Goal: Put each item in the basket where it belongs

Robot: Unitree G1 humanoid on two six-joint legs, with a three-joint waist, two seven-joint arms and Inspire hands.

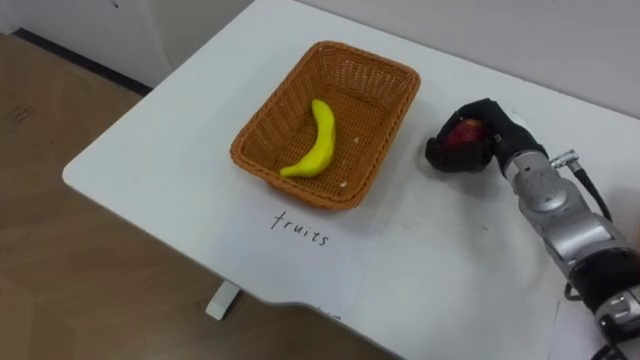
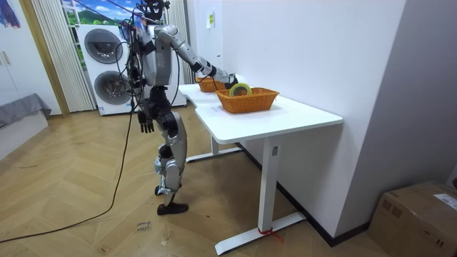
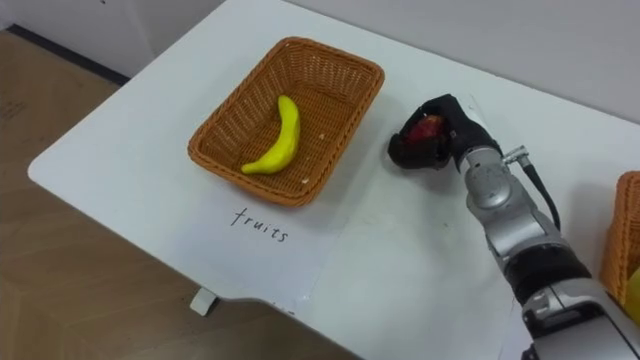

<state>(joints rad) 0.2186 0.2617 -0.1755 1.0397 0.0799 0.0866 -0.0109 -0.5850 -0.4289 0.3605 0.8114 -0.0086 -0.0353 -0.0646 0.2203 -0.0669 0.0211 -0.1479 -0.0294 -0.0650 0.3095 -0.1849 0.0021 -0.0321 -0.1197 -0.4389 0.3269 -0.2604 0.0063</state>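
Observation:
A woven fruit basket [image 1: 352, 82] stands on the white table [image 1: 150, 160] with a yellow banana [image 1: 316, 140] lying inside. To its right my right hand [image 1: 492, 128] rests low on the tabletop, fingers curled round a red fruit [image 1: 466, 133] that shows between them. The hand and fruit are outside the basket, a short gap from its right rim. A second woven basket [image 2: 246, 100] with a green tape roll [image 2: 240, 89] stands further along the table. My left hand [image 2: 146, 121] hangs at my side with relaxed fingers.
A white sheet with a handwritten label [image 1: 300, 225] lies in front of the fruit basket. The table's front edge [image 1: 150, 215] drops to a wooden floor. A wall runs behind the table. A washing machine [image 2: 103, 68] stands behind me.

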